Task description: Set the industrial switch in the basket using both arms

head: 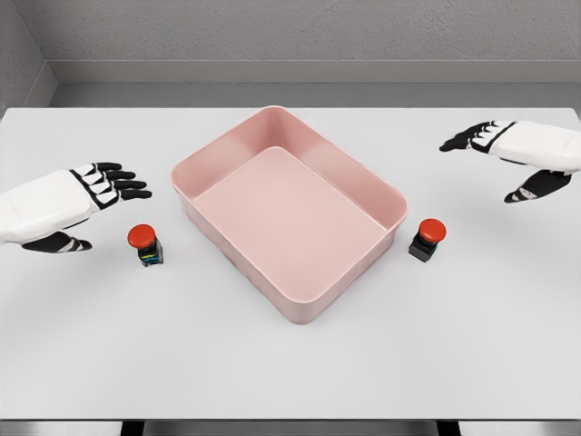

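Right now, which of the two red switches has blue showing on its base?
The switch left of the basket, near the left hand; the other switch has a plain black base.

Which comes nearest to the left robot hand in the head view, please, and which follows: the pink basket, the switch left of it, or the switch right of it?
From the left robot hand, nearest first:
1. Left industrial switch, just below and right of the fingers.
2. Pink basket, at the table's middle.
3. Right industrial switch, beyond the basket, on the far side.

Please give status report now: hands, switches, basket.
Left hand open, right hand open, both holding nothing. Left switch and right switch on table, outside pink basket. Nothing in the way.
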Controlling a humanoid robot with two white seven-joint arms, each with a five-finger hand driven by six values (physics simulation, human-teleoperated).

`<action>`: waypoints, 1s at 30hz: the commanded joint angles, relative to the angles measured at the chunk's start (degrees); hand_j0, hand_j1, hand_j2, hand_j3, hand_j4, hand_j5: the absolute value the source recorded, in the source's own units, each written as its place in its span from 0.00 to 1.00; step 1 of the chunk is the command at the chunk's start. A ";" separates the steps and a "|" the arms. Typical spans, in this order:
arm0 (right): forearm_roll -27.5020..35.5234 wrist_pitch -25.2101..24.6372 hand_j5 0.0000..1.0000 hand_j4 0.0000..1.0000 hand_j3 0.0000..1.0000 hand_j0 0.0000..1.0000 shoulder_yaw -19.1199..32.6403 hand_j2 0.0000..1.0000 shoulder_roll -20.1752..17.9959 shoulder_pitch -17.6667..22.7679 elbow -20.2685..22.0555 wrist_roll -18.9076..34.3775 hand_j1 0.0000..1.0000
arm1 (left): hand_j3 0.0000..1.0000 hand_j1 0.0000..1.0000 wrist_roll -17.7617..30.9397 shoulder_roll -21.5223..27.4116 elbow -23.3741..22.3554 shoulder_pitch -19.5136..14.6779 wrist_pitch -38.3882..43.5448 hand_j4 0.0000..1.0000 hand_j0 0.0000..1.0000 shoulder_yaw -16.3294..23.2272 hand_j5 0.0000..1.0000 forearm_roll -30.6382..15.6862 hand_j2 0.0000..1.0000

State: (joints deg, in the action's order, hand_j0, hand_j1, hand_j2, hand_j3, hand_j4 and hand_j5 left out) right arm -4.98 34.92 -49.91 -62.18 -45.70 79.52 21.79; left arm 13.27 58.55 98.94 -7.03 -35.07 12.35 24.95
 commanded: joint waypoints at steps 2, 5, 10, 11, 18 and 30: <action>0.41 0.08 1.00 1.00 1.00 1.00 -0.10 1.00 -0.57 0.09 0.02 -2.02 1.00 | 1.00 1.00 0.00 -0.02 0.11 0.09 0.07 1.00 1.00 -0.22 1.00 1.06 1.00; 0.41 -0.12 1.00 1.00 1.00 1.00 -0.98 1.00 -1.19 0.00 0.20 -2.02 1.00 | 1.00 1.00 0.00 0.33 0.11 0.79 0.07 1.00 1.00 -0.22 1.00 1.50 1.00; 0.41 0.08 1.00 1.00 1.00 1.00 -2.47 1.00 -1.80 0.00 0.02 -2.19 1.00 | 1.00 1.00 4.04 -0.37 0.11 1.85 0.07 1.00 1.00 -3.47 1.00 3.87 1.00; 0.41 0.08 1.00 1.00 1.00 1.00 -3.00 1.00 -1.89 0.09 -0.07 -2.11 1.00 | 1.00 1.00 4.04 -0.46 0.20 1.93 0.07 1.00 1.00 -3.65 1.00 5.90 1.00; 0.41 -0.21 1.00 1.00 1.00 1.00 -3.44 1.00 -1.72 2.02 0.02 -1.67 1.00 | 1.00 1.00 3.25 -4.06 1.78 1.93 0.07 1.00 1.00 -3.12 1.00 6.51 1.00; -0.47 -3.55 1.00 1.00 1.00 1.00 -3.44 1.00 3.91 2.64 -2.44 2.38 1.00 | 1.00 1.00 3.25 -9.07 -5.07 -0.26 0.07 1.00 1.00 -1.36 1.00 12.49 1.00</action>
State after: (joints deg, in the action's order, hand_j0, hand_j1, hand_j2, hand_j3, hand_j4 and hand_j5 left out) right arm -5.65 32.10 -53.31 -59.39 -43.07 77.38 23.78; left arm 16.55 50.00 95.94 -7.65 -35.07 10.94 36.94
